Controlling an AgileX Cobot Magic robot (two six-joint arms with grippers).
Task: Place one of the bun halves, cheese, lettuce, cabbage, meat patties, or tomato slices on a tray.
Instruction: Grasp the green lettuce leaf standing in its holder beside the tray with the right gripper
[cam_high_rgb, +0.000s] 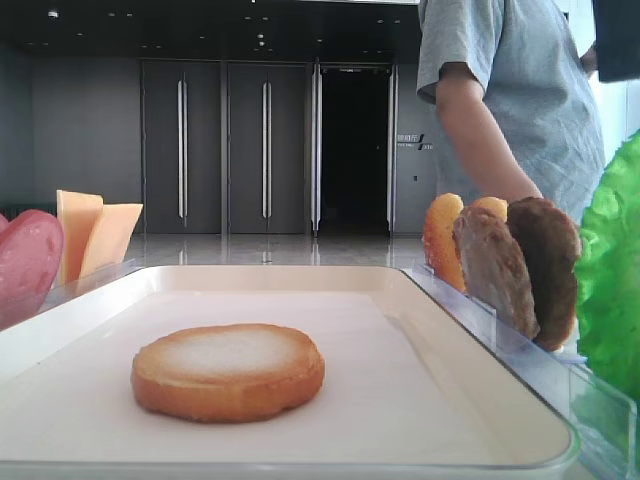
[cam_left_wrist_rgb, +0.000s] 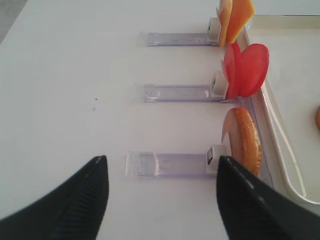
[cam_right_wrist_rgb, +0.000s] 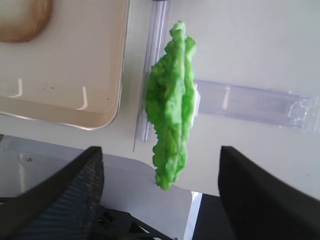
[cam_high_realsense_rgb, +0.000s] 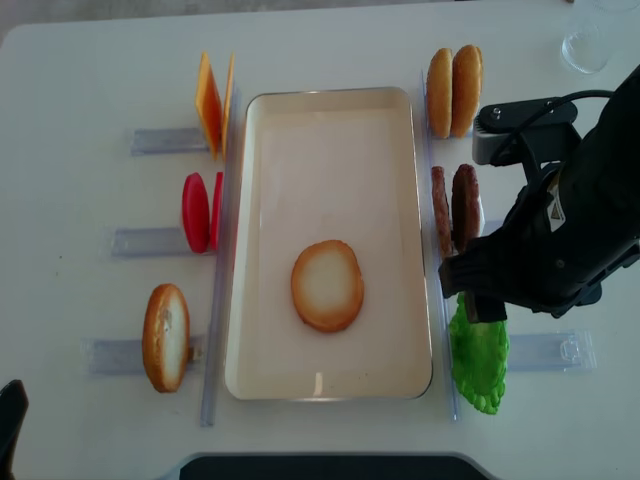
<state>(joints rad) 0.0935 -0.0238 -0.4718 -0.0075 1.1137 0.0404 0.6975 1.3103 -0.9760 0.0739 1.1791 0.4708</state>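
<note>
While the lettuce (cam_right_wrist_rgb: 171, 102) stands on edge in its clear holder (cam_right_wrist_rgb: 250, 102), the right gripper (cam_right_wrist_rgb: 162, 195) hangs directly over it with its two dark fingers (cam_right_wrist_rgb: 75, 192) spread wide, one to each side of the leaf and touching neither face; it has hold of nothing. Beyond the finger on the tray side lies the cream tray (cam_high_realsense_rgb: 260, 250), its rounded corner close to the lettuce, and on its floor one bun half (cam_high_realsense_rgb: 327, 285) rests flat with the pale face up. Farther along the same side as this gripper, two meat patties (cam_high_realsense_rgb: 455, 205) stand upright in the next holder, and past them a pair of bun halves (cam_high_realsense_rgb: 452, 90) stands in the last one. Across the tray, the left gripper (cam_left_wrist_rgb: 160, 200) hovers over the white worktop (cam_left_wrist_rgb: 65, 90) with its fingers well apart and nothing between them; a clear holder runs across just ahead of the fingertips. At that holder's tray end a bun half (cam_left_wrist_rgb: 244, 142) stands on edge, ahead of it the tomato slices (cam_left_wrist_rgb: 245, 70), and farthest off the cheese (cam_left_wrist_rgb: 234, 17). A person in a grey shirt (cam_high_rgb: 520, 90) stands behind the patties.
</note>
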